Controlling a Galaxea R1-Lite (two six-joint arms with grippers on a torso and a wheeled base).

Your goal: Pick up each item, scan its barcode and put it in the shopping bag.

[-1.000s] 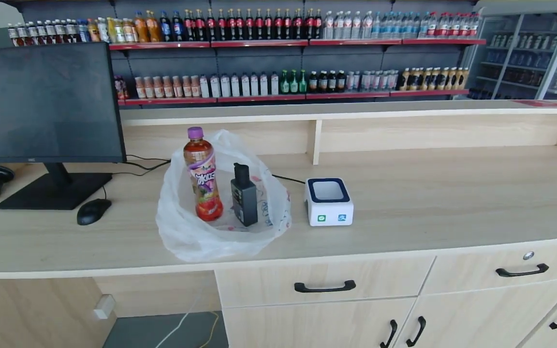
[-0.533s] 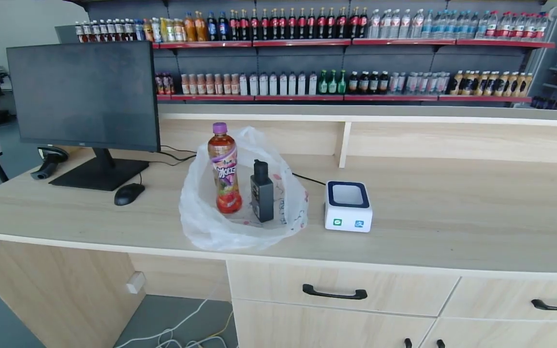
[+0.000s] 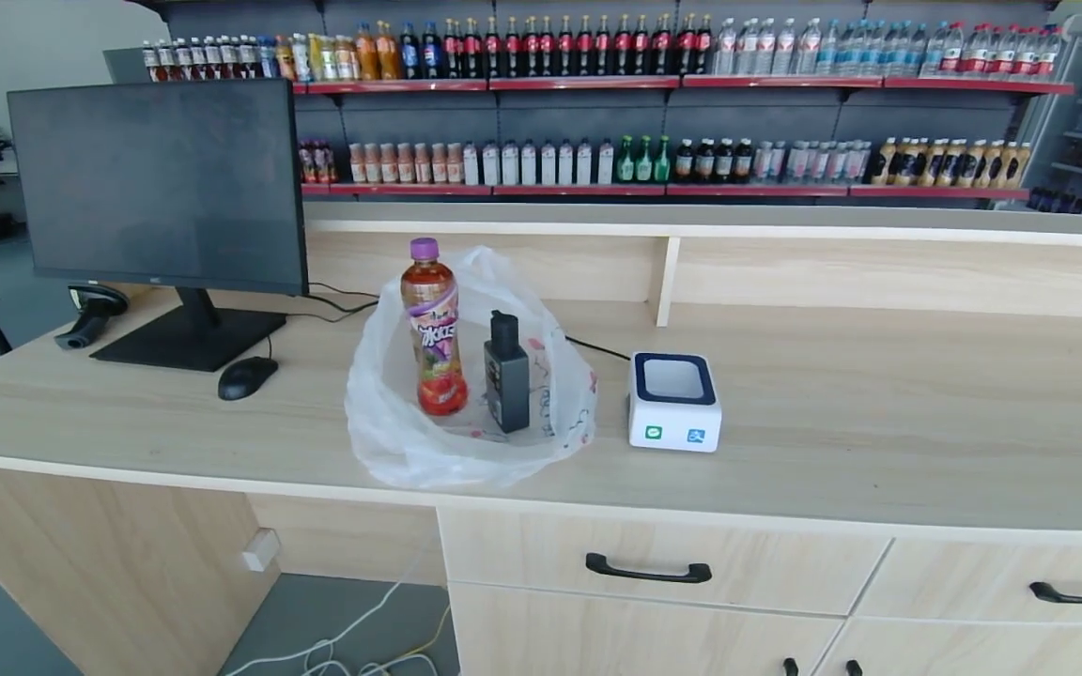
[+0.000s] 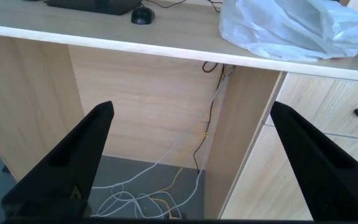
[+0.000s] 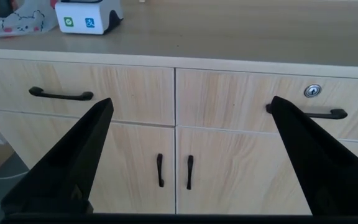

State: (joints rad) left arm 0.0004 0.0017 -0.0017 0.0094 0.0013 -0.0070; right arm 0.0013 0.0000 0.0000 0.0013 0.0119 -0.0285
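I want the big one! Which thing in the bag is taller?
The orange drink bottle with the purple cap; the black item beside it stands lower.

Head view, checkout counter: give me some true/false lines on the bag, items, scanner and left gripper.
1. The bottle stands upright inside the bag. True.
2. The black box lies flat outside the bag. False: it stands upright in the bag, beside the bottle.
3. The scanner sits on the counter, to the right of the bag. True.
4. The left gripper holds the bottle. False: its fingers are open and empty, in front of the counter.
5. The mouse lies to the right of the scanner. False: it lies to the left of the bag, by the monitor stand.
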